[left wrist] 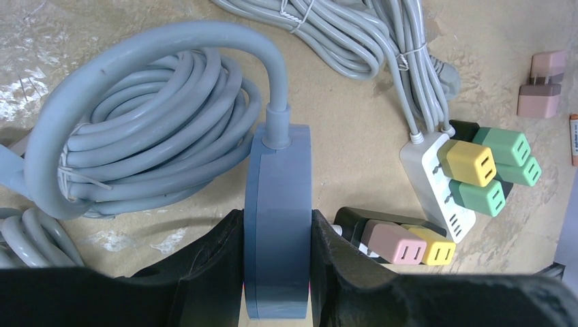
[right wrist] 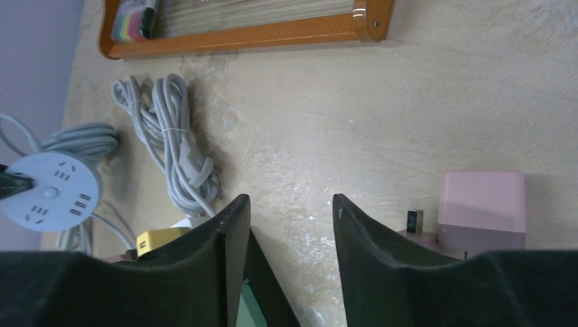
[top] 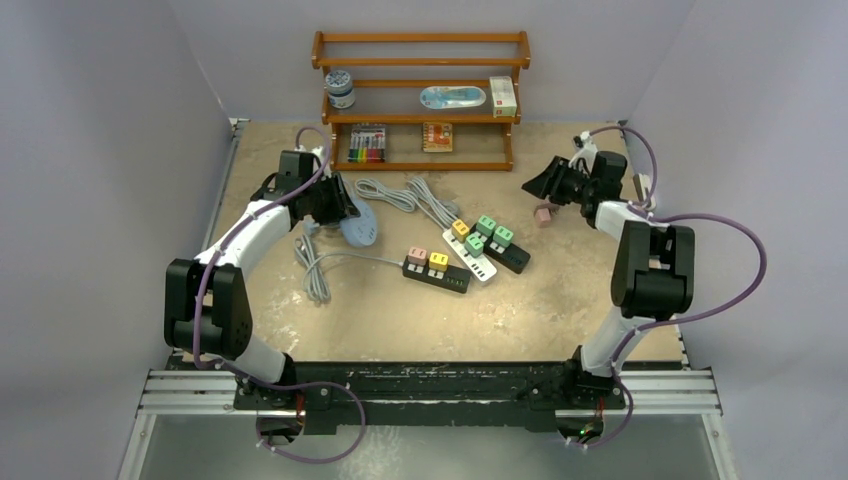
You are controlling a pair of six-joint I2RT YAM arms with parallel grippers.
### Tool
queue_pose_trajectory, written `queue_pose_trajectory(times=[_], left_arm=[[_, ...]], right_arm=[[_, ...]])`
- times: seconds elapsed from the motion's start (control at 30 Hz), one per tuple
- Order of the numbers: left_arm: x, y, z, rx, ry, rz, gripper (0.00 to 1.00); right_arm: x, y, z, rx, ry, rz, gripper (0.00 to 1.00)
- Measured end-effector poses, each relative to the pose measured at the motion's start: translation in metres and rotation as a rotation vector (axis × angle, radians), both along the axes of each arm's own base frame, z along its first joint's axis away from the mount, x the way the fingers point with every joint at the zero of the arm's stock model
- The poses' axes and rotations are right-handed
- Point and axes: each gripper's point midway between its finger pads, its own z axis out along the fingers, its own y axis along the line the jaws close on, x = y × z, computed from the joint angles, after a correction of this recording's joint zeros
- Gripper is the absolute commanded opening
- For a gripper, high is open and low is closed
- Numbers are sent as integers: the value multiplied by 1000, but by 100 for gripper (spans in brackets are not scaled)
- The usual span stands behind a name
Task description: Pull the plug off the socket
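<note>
My left gripper point(top: 338, 206) is shut on the edge of a round blue-grey socket point(top: 360, 228). In the left wrist view the socket point(left wrist: 278, 218) stands on edge between my fingers point(left wrist: 204, 272), its thick grey cable point(left wrist: 150, 129) coiled behind it. No plug shows in it; in the right wrist view its face point(right wrist: 51, 194) is bare. My right gripper point(top: 535, 183) is open and empty, jaws apart point(right wrist: 290, 204) over bare table. A loose pink plug point(right wrist: 482, 203) lies just right of it, also seen from above point(top: 544, 214).
Three power strips lie mid-table: a black one point(top: 437, 270) with pink and yellow plugs, a white one point(top: 470, 255) and a black one point(top: 508, 252) with yellow and green plugs. Grey cable bundles point(top: 405, 195) lie behind them. A wooden shelf point(top: 420, 100) stands at the back.
</note>
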Motion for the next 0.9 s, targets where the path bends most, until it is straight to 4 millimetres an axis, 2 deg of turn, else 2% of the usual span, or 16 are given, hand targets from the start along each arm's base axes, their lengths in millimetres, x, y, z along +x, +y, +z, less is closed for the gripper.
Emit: queue_pose_trajectory(times=[0.13,0.23,0.3,0.37,0.4,0.63,0.77,0.9], left_arm=[[1,5,-2,23,0,19,0],[1,14,-7,70,8,49,0],[-1,23,-13,117,28,76,0],[-3,32,-22,162,60,101,2],[-3,37,-26,184,78,111,8],[-1,59,-31,289,108,177,66],[-3,71,-27,323,106,216,72],[-1,76,-10,331,76,244,75]], right_arm=[[4,-4,6,-53,-27,-38,69],[6,-3,16,-119,-58,-61,71],[9,7,26,-190,-96,-55,70],[11,28,36,-256,-143,-22,69],[10,37,38,-283,-161,-5,69],[-16,117,40,-494,-272,205,70],[-44,162,50,-531,-355,363,72],[-77,207,52,-551,-412,550,74]])
